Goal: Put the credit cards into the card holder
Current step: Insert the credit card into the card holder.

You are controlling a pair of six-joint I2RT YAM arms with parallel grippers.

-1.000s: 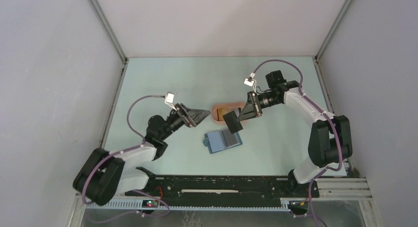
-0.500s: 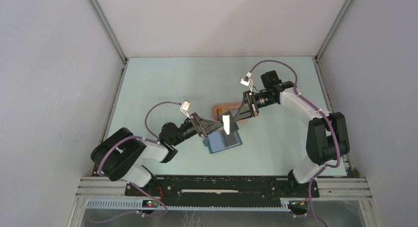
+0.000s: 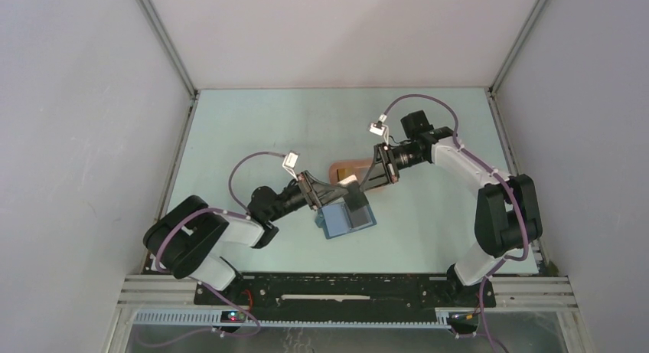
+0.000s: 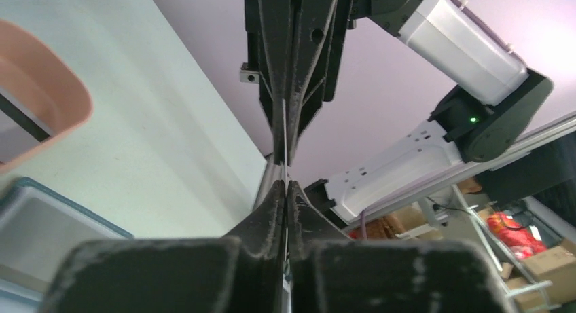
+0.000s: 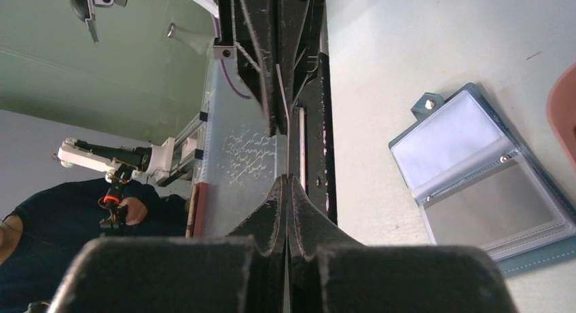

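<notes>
Since a second ago the left gripper (image 4: 285, 185) is brought in from the left, and its fingers, then spread, are closed onto the credit card (image 3: 349, 183) carried by the right gripper (image 5: 289, 180).

Nearest the arm bases, the card holder (image 5: 475, 184) is laid open and flat with its clear sleeves (image 5: 452, 140) facing up. One sleeve looks greyer than the other, but whether a card is already lodged there cannot be told. Just beyond and above it the credit card is pinched edge-on from both sides — left fingers pressed together on one end, right fingers on the other — so it is held in the air, not yet in any sleeve. Farther back, an orange-yellow card (image 3: 345, 171) is seen in the peach tray (image 4: 71, 99). The step is judged to be a handover. The insertion of this card is not yet done, and at least the card in the tray is left after it.
</notes>
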